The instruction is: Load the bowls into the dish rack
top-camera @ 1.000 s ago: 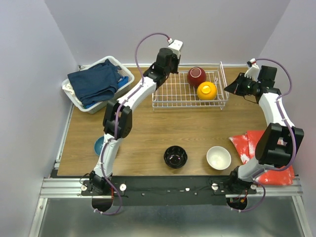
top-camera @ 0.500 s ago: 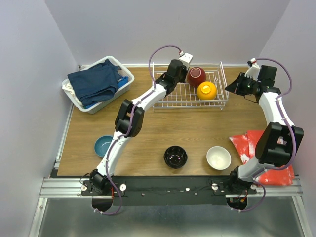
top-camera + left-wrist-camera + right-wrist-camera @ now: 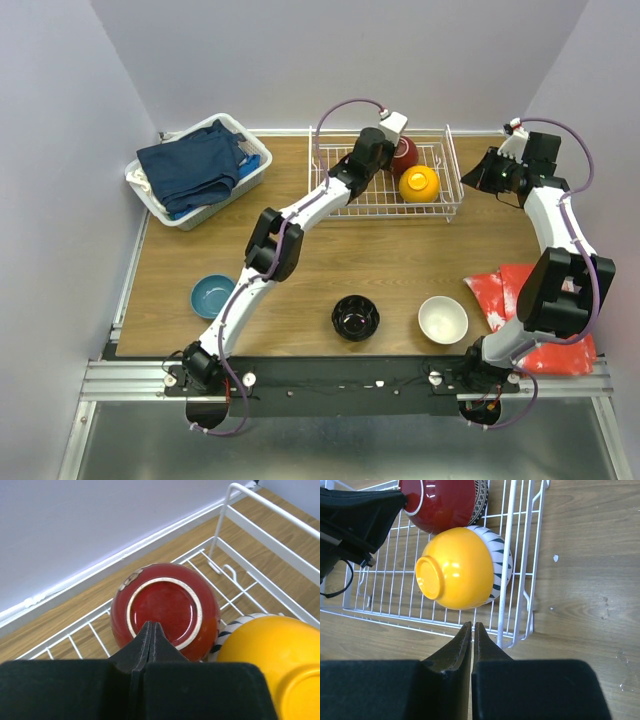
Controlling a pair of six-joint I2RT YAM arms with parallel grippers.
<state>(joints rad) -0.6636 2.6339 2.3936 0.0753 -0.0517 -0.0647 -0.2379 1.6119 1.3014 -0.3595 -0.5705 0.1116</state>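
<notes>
Over the dish rack (image 3: 350, 195), your left gripper (image 3: 151, 626) has swung across to the red bowl (image 3: 160, 602), pressed together, empty; right gripper (image 3: 472, 626) also shut and empty, still at the rack's right end. Probably a nudge, not a fresh load.

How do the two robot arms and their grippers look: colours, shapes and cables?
The left arm and the right arm have white links with bulky black joints. A thin purple cable loops near each wrist. The left gripper and the right gripper have matte black, wedge-shaped fingers.
</notes>
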